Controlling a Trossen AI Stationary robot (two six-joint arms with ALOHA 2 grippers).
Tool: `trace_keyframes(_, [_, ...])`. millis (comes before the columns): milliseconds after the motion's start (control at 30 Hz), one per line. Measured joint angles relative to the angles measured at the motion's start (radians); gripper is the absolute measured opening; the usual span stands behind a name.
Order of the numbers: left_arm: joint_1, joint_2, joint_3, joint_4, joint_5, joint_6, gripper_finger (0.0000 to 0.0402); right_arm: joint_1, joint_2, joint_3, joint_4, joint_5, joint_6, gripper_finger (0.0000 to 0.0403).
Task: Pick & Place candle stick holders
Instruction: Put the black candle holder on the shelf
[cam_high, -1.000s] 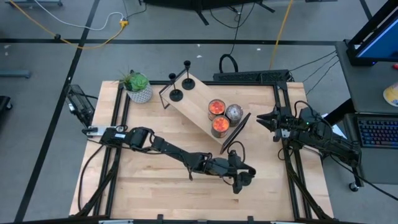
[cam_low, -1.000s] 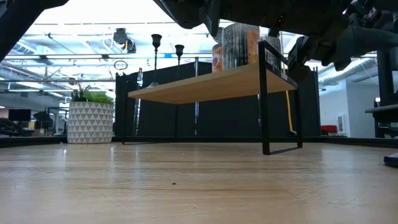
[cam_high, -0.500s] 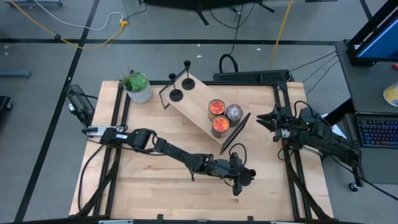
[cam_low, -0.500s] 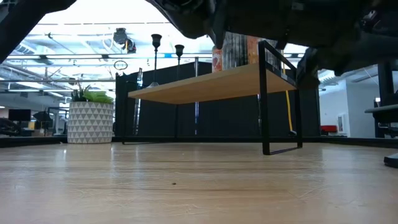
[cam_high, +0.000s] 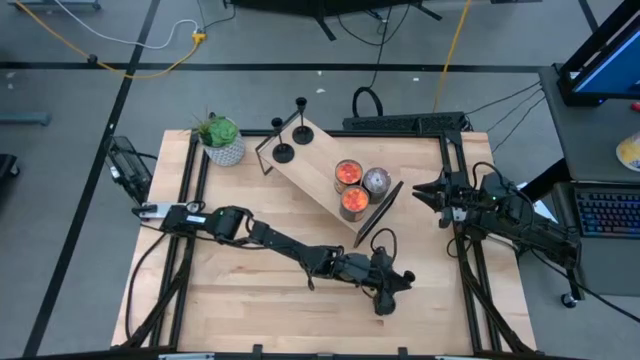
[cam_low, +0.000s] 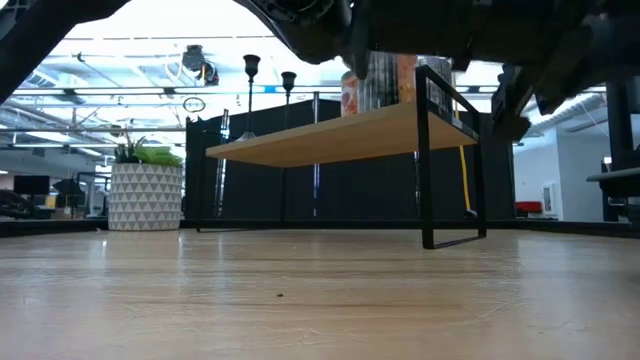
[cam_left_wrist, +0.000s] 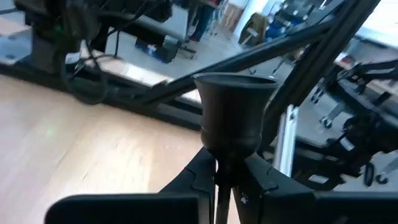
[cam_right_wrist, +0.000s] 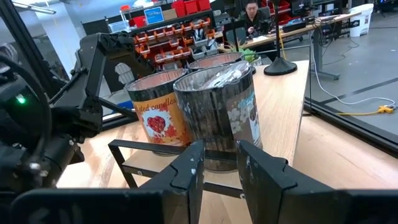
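Two black candle stick holders (cam_high: 284, 152) (cam_high: 302, 130) stand on their round bases at the far left end of a wooden shelf (cam_high: 315, 165); they also show in the low view (cam_low: 251, 68) (cam_low: 288, 78). My left gripper (cam_high: 398, 278) is above the table's near right part, in front of the shelf's right leg. It is shut on the third holder, whose top cup (cam_left_wrist: 235, 112) rises above the fingers. That holder's base is hidden. My right gripper (cam_high: 420, 190) waits at the table's right edge, its fingers a narrow gap apart and empty (cam_right_wrist: 219, 165). My left gripper pinches the holder's thin stem (cam_left_wrist: 221, 163) between its two fingers, just below the top cup. The fingers reach out about level, across the stem. The holder stands upright in the hold, cup up, lifted clear of the table.
Three candle jars (cam_high: 356, 185) stand on the shelf's right end, close to the black metal leg frame (cam_high: 378, 212). A potted plant (cam_high: 222, 140) stands at the far left corner. Bare wood lies along the table's near side (cam_high: 250, 300).
My left gripper has gone a little toward the table's near side with the holder, which stays upright and clear of the table.
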Motion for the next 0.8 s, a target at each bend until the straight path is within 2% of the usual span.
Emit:
trace_keyframes(200, [-0.004, -0.001, 0.084, -0.005, 0.003, 0.022, 0.004, 0.0, 0.0, 0.0, 0.0, 0.0, 0.0, 0.0091])
trace_keyframes(300, [-0.007, -0.001, 0.154, -0.102, 0.003, 0.059, 0.0047, 0.0, 0.0, 0.0, 0.001, 0.0, -0.001, 0.0091])
trace_keyframes(533, [-0.008, -0.001, 0.343, -0.342, -0.001, 0.094, 0.003, 0.0, 0.0, 0.0, 0.003, 0.0, -0.001, 0.0091])
trace_keyframes(733, [-0.013, -0.001, 0.486, -0.58, -0.113, 0.109, 0.0049, 0.0, 0.0, 0.0, 0.004, 0.0, -0.001, 0.0091])
trace_keyframes(800, [-0.017, -0.023, 0.477, -0.591, -0.154, 0.107, 0.0051, 0.0, 0.0, 0.0, 0.004, 0.0, -0.001, 0.0091])
